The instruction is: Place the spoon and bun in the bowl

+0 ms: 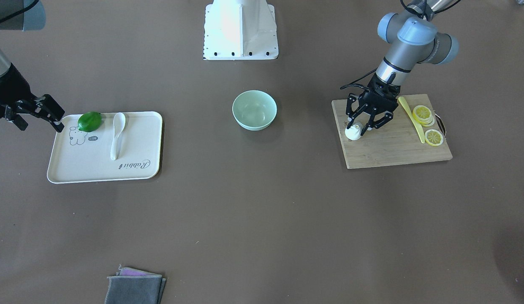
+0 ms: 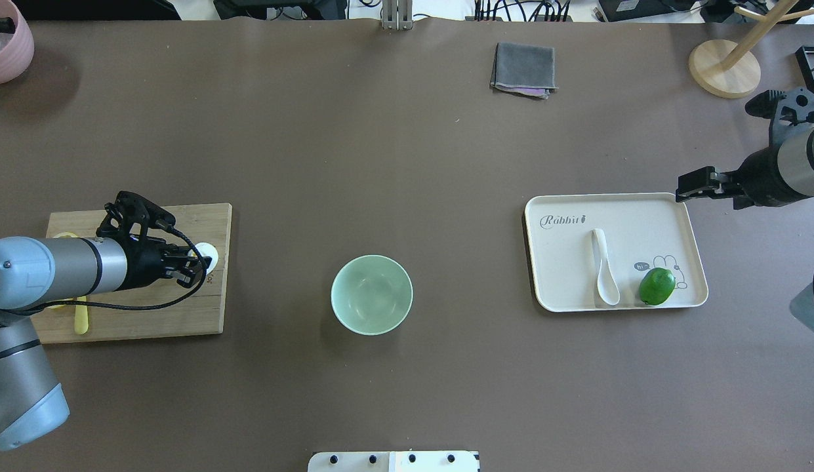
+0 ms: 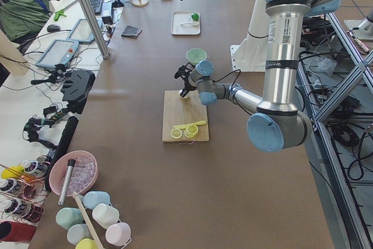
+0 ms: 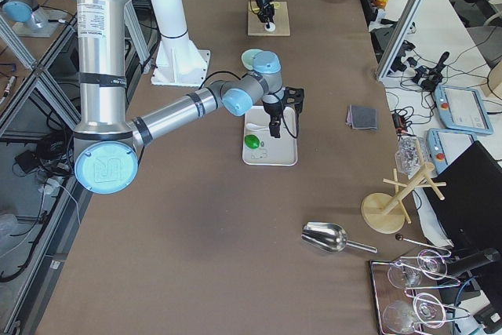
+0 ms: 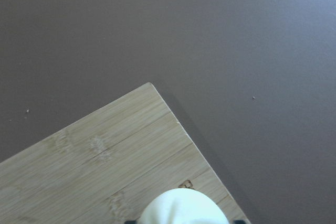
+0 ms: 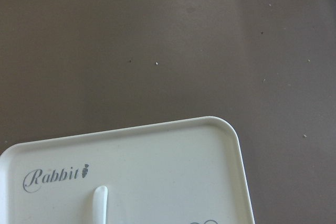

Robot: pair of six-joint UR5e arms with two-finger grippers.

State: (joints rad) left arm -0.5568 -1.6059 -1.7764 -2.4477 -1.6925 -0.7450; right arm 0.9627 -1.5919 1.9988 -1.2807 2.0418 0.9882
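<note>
Black left gripper (image 1: 362,126) tilted down, straddling bun (image 1: 352,133) on wooden board (image 1: 392,147).

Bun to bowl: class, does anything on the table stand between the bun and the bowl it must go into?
Nothing visible does. The bun sits on the cutting board, near the edge that faces the bowl. Only bare table lies between board and bowl.
</note>
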